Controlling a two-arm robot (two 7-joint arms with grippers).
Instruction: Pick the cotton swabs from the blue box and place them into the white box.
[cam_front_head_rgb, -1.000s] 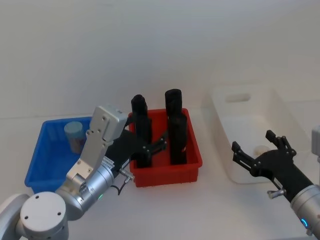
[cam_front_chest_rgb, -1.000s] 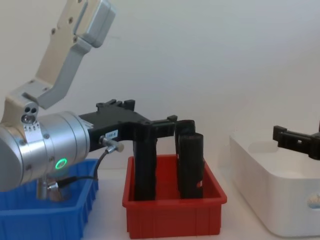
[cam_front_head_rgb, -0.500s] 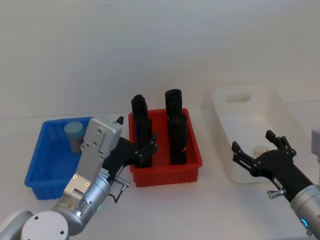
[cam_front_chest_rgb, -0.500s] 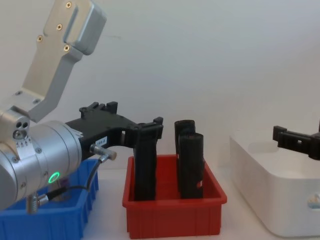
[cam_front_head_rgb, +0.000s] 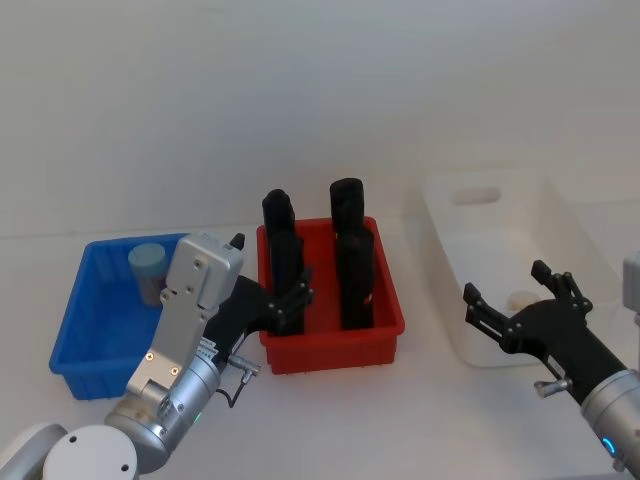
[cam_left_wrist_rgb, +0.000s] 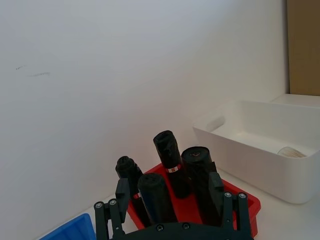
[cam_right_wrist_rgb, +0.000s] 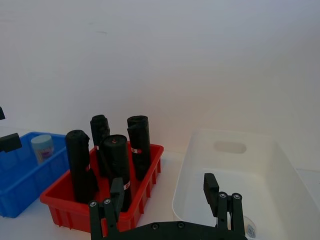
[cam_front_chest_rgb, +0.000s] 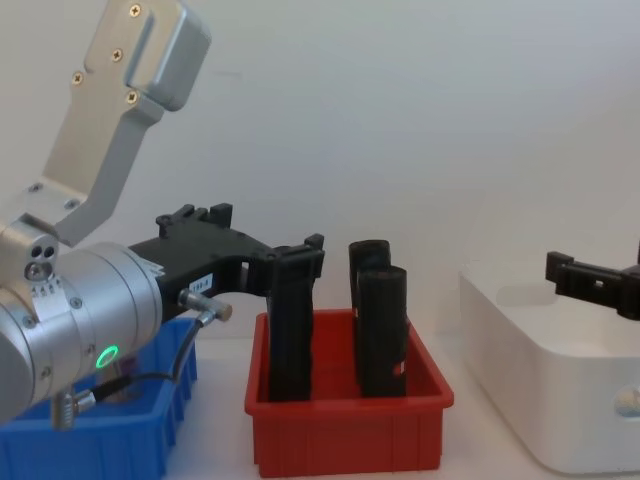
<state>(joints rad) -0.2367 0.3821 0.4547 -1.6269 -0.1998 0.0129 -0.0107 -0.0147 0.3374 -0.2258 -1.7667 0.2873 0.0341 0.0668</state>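
Observation:
One jar of cotton swabs (cam_front_head_rgb: 147, 270) with a pale lid stands at the back of the blue box (cam_front_head_rgb: 100, 325), and also shows in the right wrist view (cam_right_wrist_rgb: 42, 147). Another jar (cam_front_head_rgb: 520, 298) lies inside the white box (cam_front_head_rgb: 497, 222) on the right. My left gripper (cam_front_head_rgb: 270, 260) hovers open and empty between the blue box and the red bin, its fingers at the bin's near left corner. My right gripper (cam_front_head_rgb: 505, 282) hangs open and empty at the white box's near side. In the chest view the left gripper (cam_front_chest_rgb: 268, 235) points toward the black blocks.
The red bin (cam_front_head_rgb: 330, 347) sits between the two boxes and holds several tall black upright blocks (cam_front_head_rgb: 347, 210). They stand close in front of the left fingers (cam_left_wrist_rgb: 122, 189). A white wall rises behind the table.
The left gripper drew back from over the red bin toward the blue box, empty. In the last half second it barely moved. The right arm stayed still.

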